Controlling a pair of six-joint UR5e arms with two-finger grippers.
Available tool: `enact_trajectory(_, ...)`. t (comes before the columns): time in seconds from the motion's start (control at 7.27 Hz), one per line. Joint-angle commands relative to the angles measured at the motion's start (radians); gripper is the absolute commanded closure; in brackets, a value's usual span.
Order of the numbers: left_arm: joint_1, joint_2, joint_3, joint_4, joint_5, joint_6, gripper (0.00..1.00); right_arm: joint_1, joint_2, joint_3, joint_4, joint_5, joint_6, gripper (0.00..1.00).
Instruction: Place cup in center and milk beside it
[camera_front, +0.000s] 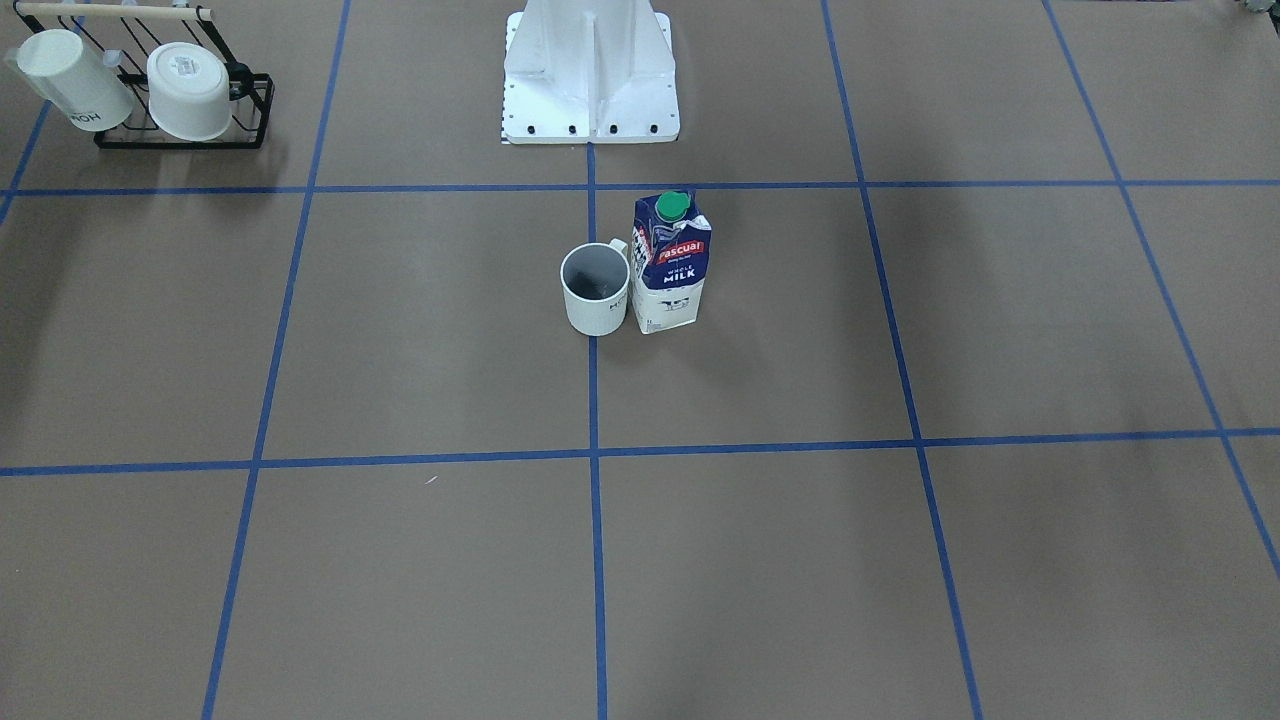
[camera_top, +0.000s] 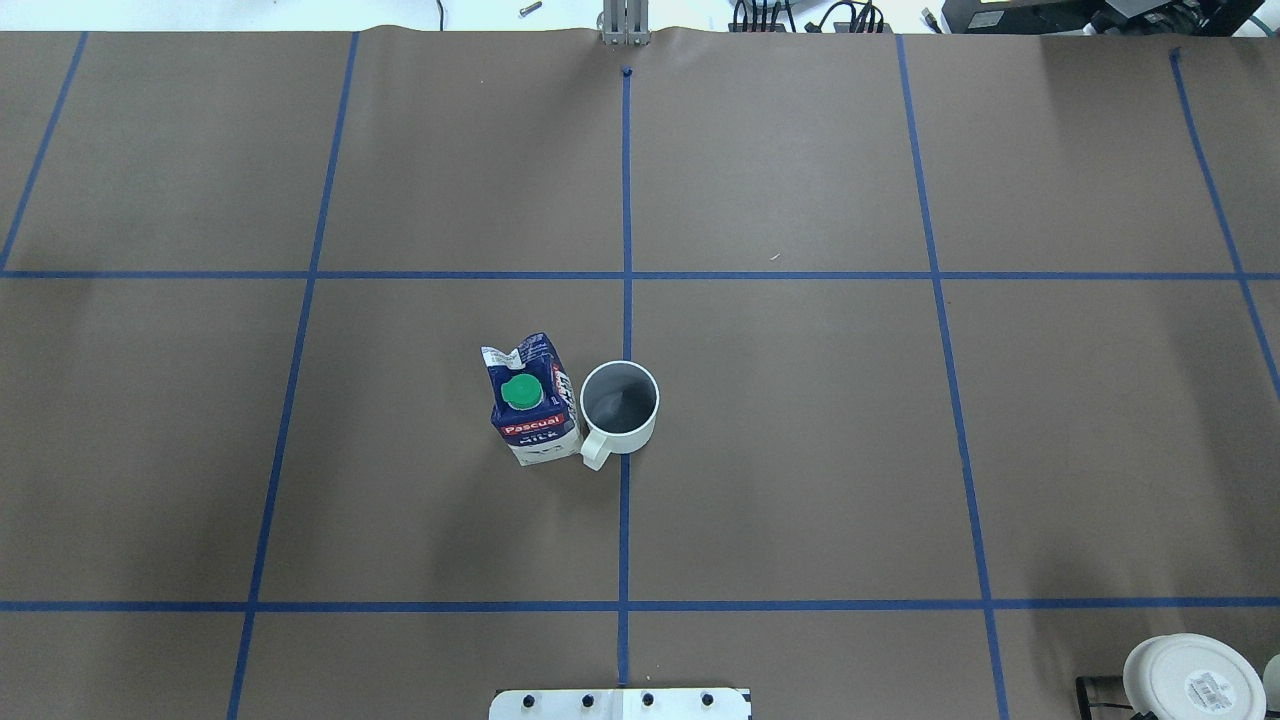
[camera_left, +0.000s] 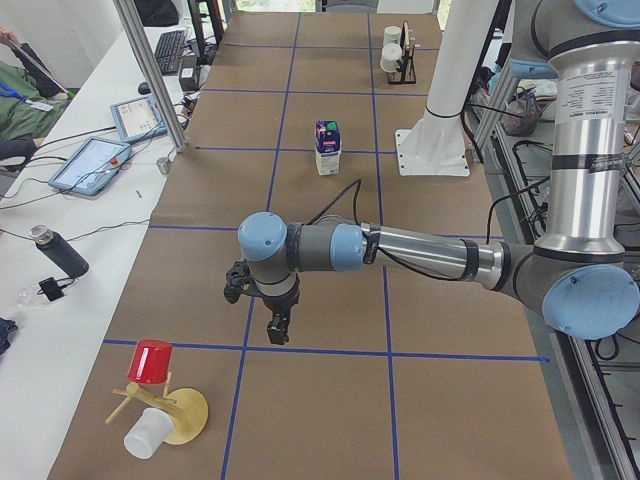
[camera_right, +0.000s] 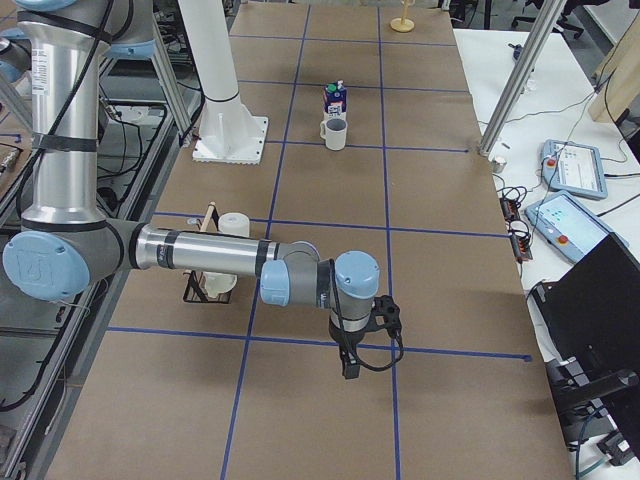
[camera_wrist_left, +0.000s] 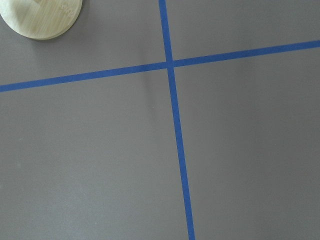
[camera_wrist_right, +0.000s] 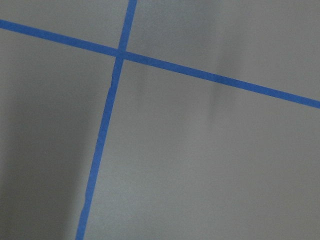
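The white cup (camera_front: 595, 292) stands upright on the central blue tape line (camera_top: 625, 320), its handle toward the robot. It also shows in the overhead view (camera_top: 620, 405) and the right side view (camera_right: 335, 133). The blue-and-white milk carton (camera_front: 670, 265) with a green cap stands upright right beside it, on the robot's left (camera_top: 535, 405), (camera_left: 327, 148). The left gripper (camera_left: 278, 325) hangs far off near the table's left end. The right gripper (camera_right: 350, 358) hangs near the right end. I cannot tell whether either is open or shut. The right wrist view shows only brown surface and tape.
A black wire rack (camera_front: 185, 140) holds two more white cups at the robot's right. The white robot base (camera_front: 590, 75) stands behind the cup. A red cup (camera_left: 153, 360) on a wooden stand sits at the left end, its bamboo base (camera_wrist_left: 42, 17) in the left wrist view.
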Motion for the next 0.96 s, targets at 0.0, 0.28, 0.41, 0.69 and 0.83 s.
enact_trajectory(0.0,-0.001,0.0,-0.028,-0.001,-0.001,0.002,0.02,0.001,-0.002,-0.001,0.0,0.0,0.0,0.0)
enact_trajectory(0.28,0.0,0.001,-0.021,0.001,0.005,-0.002,0.02,0.001,-0.003,-0.001,0.0,0.0,0.0,0.0)
enact_trajectory(0.41,-0.001,0.001,-0.022,0.002,0.005,-0.002,0.02,0.001,-0.003,0.0,0.0,0.0,0.0,0.0)
enact_trajectory(0.69,-0.001,0.001,-0.021,0.004,0.007,-0.002,0.02,0.001,-0.003,0.002,0.002,-0.001,0.0,0.0)
enact_trajectory(0.83,-0.001,0.03,-0.028,0.002,0.005,0.0,0.02,0.001,-0.003,0.003,0.0,0.0,0.0,0.0)
